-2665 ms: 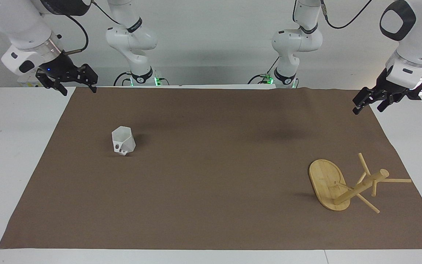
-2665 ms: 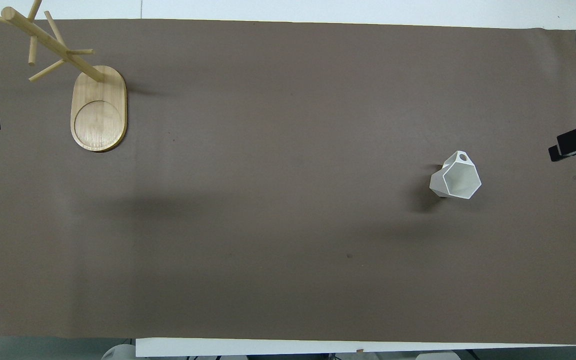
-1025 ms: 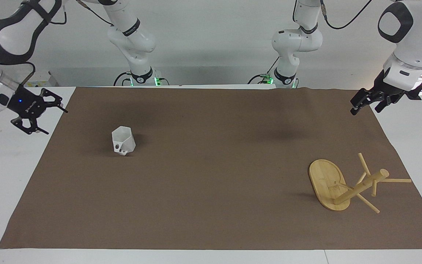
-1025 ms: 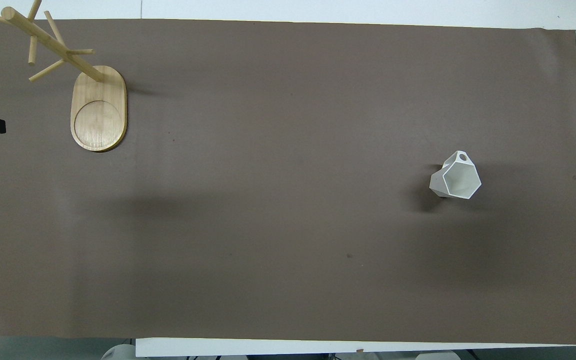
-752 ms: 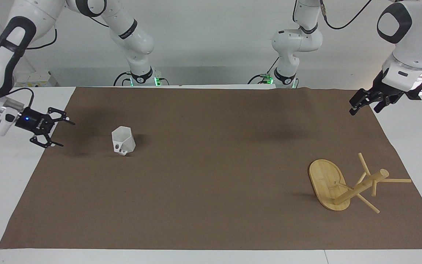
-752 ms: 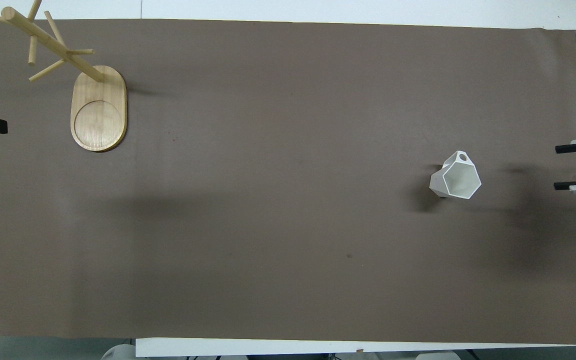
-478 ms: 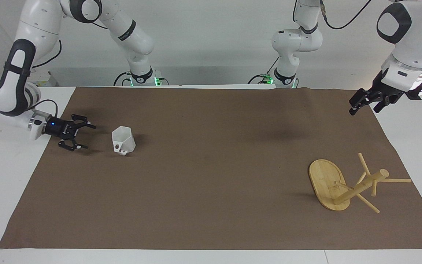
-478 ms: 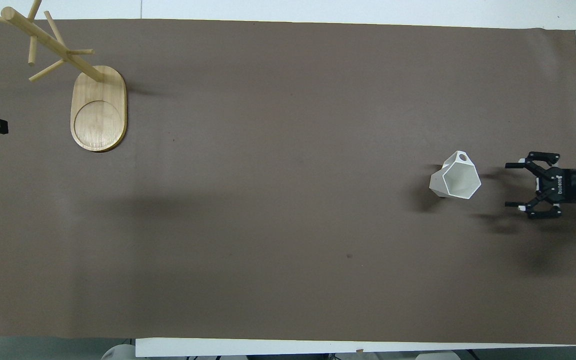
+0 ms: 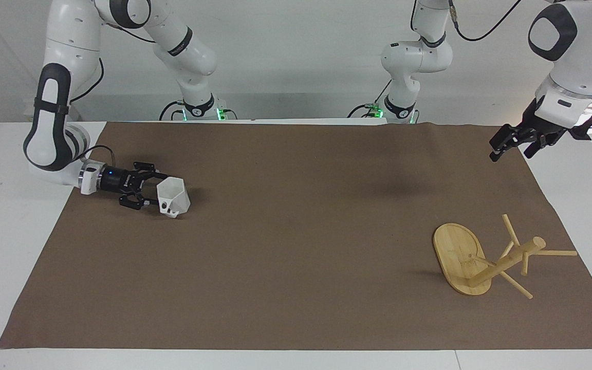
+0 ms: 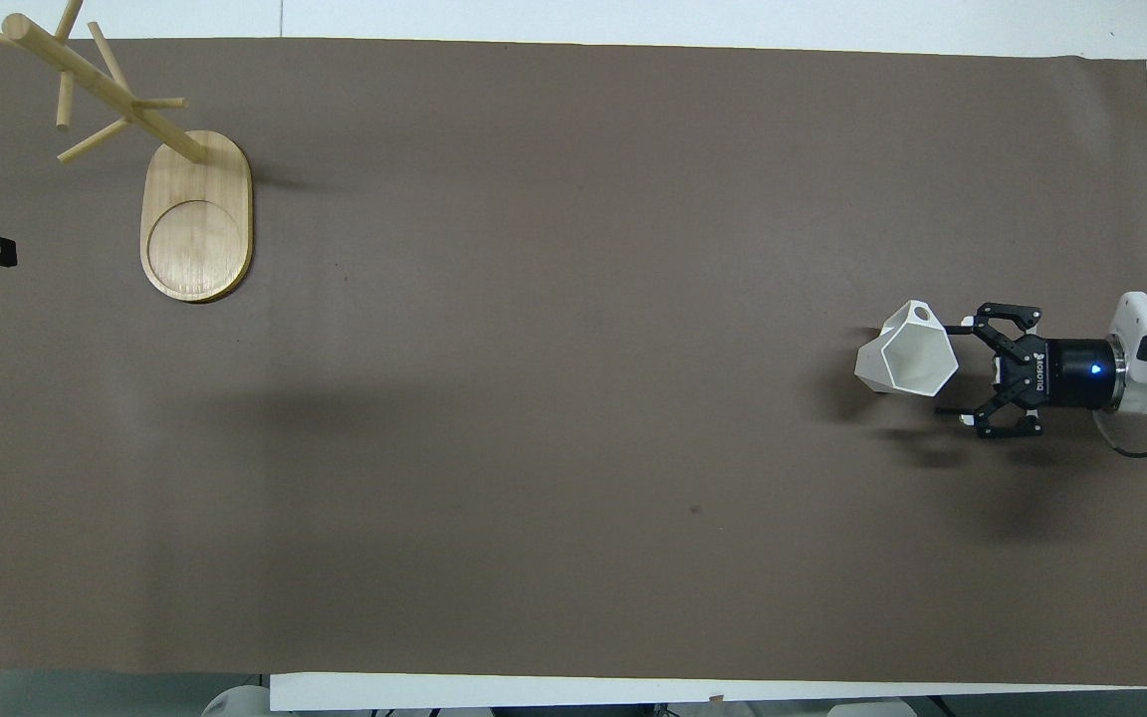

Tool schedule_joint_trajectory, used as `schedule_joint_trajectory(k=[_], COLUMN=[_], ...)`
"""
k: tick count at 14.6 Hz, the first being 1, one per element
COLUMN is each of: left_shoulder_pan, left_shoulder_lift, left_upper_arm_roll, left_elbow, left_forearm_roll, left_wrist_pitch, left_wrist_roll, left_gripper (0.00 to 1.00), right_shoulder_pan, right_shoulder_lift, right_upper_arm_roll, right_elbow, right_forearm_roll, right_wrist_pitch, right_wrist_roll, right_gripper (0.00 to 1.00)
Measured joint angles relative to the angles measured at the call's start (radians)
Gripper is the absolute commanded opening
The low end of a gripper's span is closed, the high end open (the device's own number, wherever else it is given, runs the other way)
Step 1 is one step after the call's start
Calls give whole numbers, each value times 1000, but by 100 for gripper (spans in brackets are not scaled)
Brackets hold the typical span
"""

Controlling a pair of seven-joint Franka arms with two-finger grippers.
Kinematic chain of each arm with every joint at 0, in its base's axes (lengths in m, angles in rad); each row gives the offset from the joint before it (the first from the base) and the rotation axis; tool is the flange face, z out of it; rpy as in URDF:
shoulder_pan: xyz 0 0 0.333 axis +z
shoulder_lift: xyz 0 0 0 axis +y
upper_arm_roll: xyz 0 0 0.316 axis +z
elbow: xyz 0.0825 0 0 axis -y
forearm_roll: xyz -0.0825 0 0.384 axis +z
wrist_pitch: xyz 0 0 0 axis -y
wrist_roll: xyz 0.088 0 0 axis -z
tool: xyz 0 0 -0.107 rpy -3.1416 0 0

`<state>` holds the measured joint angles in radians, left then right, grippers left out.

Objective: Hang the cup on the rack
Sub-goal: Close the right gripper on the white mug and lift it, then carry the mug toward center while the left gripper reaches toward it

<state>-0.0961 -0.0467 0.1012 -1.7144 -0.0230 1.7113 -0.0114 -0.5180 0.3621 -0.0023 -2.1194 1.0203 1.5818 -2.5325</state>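
Cup: small white faceted cup (image 9: 173, 196), probably light, rigid, slick; blocky handle suits hanging.
Right gripper (image 9: 148, 190): open beside cup.
Left gripper (image 9: 511, 142): open, waiting.

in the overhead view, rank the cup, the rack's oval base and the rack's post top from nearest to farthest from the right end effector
1. The cup: right at the open right end effector, at the right arm's end of the mat.
2. The rack's oval base: at the left arm's end.
3. The rack's post top: farthest, out past the base toward the mat's corner.
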Motion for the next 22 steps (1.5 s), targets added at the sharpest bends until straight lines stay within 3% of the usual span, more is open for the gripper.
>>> schedule_joint_trajectory(k=[8, 19, 22], left_shoulder_pan=[0, -4, -6], left_shoulder_lift=[0, 0, 0], left_upper_arm_roll=[-3, -11, -12], left_elbow=[0, -4, -4], left_forearm_roll=[0, 0, 0], left_wrist_pitch=[0, -1, -1], left_wrist_roll=[0, 0, 0], left_gripper=[100, 100, 100], right_shoulder_pan=[63, 77, 111], right_shoulder_lift=[-1, -10, -14], right_upper_arm_roll=[0, -2, -2], right_elbow=[-49, -114, -118], right_forearm_roll=[98, 118, 144], right_wrist_pitch=[81, 90, 90], right_wrist_roll=[-56, -145, -145], right_gripper=[100, 100, 86])
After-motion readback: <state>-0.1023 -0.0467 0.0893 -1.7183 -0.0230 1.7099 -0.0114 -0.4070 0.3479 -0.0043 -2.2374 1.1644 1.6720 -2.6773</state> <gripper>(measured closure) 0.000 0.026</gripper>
